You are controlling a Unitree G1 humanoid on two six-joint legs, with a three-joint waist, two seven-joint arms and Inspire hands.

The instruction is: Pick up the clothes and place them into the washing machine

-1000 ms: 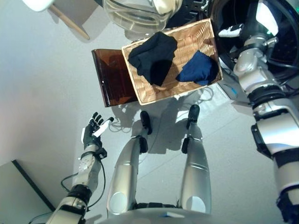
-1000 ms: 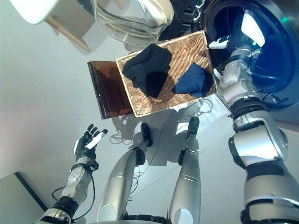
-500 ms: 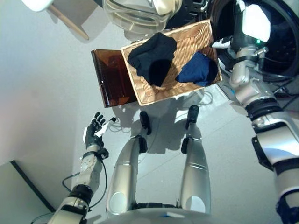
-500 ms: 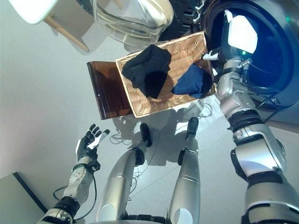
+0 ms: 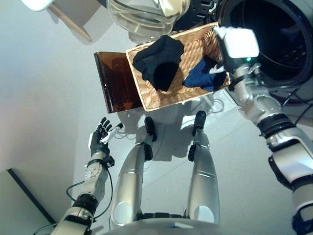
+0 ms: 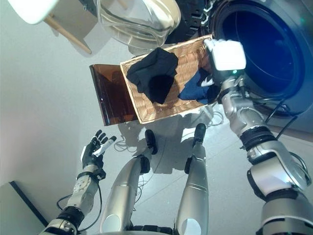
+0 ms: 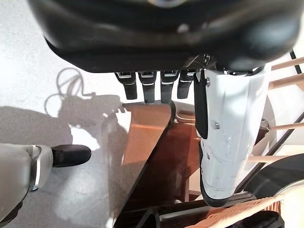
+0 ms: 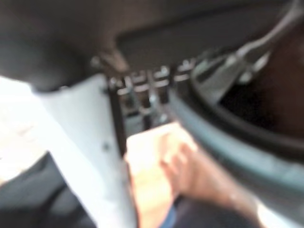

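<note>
A shallow wicker basket (image 5: 195,46) rests on a low dark brown box (image 5: 115,83) beside the washing machine, whose dark drum opening (image 5: 274,34) is at the upper right. A black garment (image 5: 159,61) lies in the basket's left half and a navy garment (image 5: 198,78) in its right half. My right hand (image 5: 218,68) hangs just over the navy garment at the basket's right end, fingers straight, holding nothing. My left hand (image 5: 100,139) is open and idle low on the left over the floor; its straight fingers (image 7: 152,88) show in the left wrist view.
The machine's round glass door (image 5: 142,14) stands open just beyond the basket. A white chair with wooden legs (image 5: 68,19) is at the upper left. A dark-edged grey panel (image 5: 19,205) lies at the lower left.
My right hand has come out of the drum opening and swung left and down over the basket's right end, above the navy garment. The left hand has hardly moved.
</note>
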